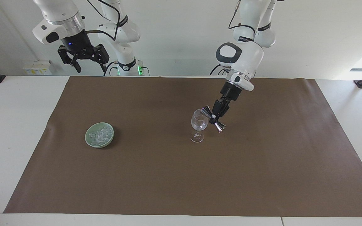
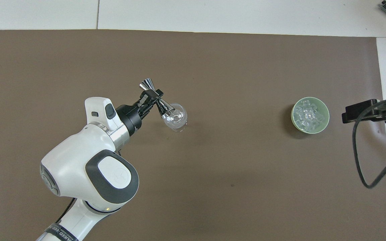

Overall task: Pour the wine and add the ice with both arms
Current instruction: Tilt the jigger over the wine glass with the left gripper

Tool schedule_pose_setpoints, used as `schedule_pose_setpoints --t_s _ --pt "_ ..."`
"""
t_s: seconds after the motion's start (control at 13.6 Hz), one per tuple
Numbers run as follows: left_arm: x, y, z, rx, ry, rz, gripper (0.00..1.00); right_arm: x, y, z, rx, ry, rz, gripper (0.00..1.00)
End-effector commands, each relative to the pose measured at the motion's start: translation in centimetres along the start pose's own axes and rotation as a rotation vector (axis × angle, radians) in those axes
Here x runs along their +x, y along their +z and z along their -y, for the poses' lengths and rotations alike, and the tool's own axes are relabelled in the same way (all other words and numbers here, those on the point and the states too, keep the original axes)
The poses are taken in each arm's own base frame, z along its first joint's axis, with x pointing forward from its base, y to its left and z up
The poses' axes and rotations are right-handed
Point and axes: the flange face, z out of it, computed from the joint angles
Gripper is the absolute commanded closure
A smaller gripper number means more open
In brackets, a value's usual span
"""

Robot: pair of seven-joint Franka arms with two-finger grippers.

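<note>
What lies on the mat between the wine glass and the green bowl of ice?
Nothing: between the wine glass and the green bowl only bare brown mat shows, clearest in the overhead view.

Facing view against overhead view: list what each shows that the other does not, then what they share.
Only the facing view shows both arms' bases at the wall, the wine glass's stem and foot from the side, and the whole right pincer, open, raised above the table's edge, waiting.

Only the overhead view looks down into the glass's bowl, with the jigger's lower cup tipped over its rim.

Both show the left pincer shut on the jigger beside the glass, the green bowl of ice toward the right arm's end, and the brown mat.
</note>
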Motion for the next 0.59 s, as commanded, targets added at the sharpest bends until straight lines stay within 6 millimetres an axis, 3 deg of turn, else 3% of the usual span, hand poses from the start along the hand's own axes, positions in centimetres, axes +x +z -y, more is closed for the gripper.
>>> schedule_pose_setpoints --t_s 0.0,0.37,0.51 --pt "0.03 0.43 -1.14 -0.019 0.008 -0.040 1.00 -0.42 0.03 -0.18 0.006 -0.007 -0.005 0.00" --pt "0.35 0.43 -1.39 -0.027 -0.016 -0.084 1.00 -0.42 0.03 -0.18 0.006 -0.007 -0.005 0.00" --pt "-0.41 0.64 -1.29 -0.023 -0.010 -0.089 1.00 -0.42 0.03 -0.18 0.006 -0.007 -0.005 0.00"
